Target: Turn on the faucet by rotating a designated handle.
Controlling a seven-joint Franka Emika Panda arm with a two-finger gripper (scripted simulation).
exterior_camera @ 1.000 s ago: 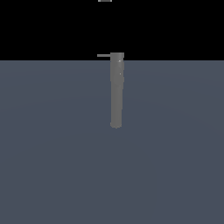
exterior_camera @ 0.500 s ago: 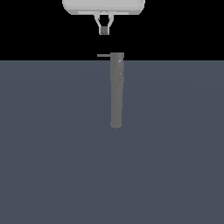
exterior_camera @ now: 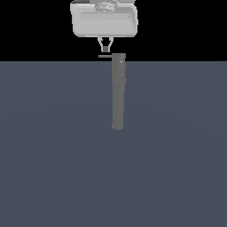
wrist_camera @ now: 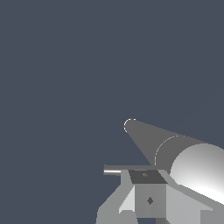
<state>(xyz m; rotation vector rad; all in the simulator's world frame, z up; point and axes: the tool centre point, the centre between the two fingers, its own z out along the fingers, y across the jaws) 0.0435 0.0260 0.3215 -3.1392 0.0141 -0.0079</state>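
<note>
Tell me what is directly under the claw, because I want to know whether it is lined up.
In the exterior view the claw hangs just above the handle, the thin rod sticking sideways from the faucet. In the wrist view the fingers cover part of that rod.

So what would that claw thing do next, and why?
Probably ease down a little more, so its fingertips reach the handle. In the exterior view the gripper hangs right above that thin rod sticking out from the faucet; whether they already touch I cannot tell, so pushing to turn it seems premature.
</note>
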